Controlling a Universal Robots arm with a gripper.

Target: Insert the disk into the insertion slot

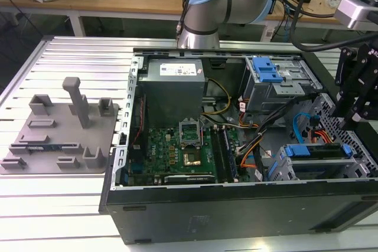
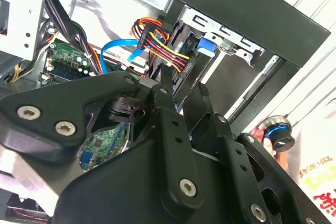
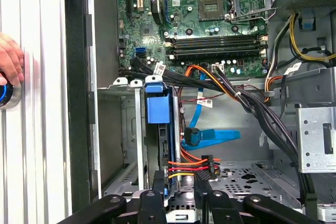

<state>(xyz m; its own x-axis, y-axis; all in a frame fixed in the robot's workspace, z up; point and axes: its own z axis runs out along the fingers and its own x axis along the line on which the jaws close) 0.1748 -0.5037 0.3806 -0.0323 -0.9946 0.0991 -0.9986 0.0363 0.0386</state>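
The disk (image 1: 316, 150), silver with a bright blue carrier, sits on edge inside the small grey cage at the front right corner of the open computer case. That cage's opening is the insertion slot (image 1: 322, 168). In the first wrist view the blue carrier tab (image 3: 157, 109) stands at the cage mouth and the disk runs back towards my fingers. My gripper (image 1: 348, 121) hangs just above the disk's rear end, by the red, yellow and orange cable plug (image 3: 202, 165). Its black fingers (image 3: 157, 195) stand apart on either side of the disk's edge, and I cannot tell whether they touch it.
A larger grey bay (image 1: 269, 75) with a blue ribbed top stands at the back right. The motherboard (image 1: 183, 149) and cable bundles (image 3: 247, 103) fill the case. A grey fixture plate (image 1: 59, 131) lies at the exterior view's left. A person's hand (image 3: 8, 59) rests by a blue-ringed knob (image 2: 278, 135) outside the case.
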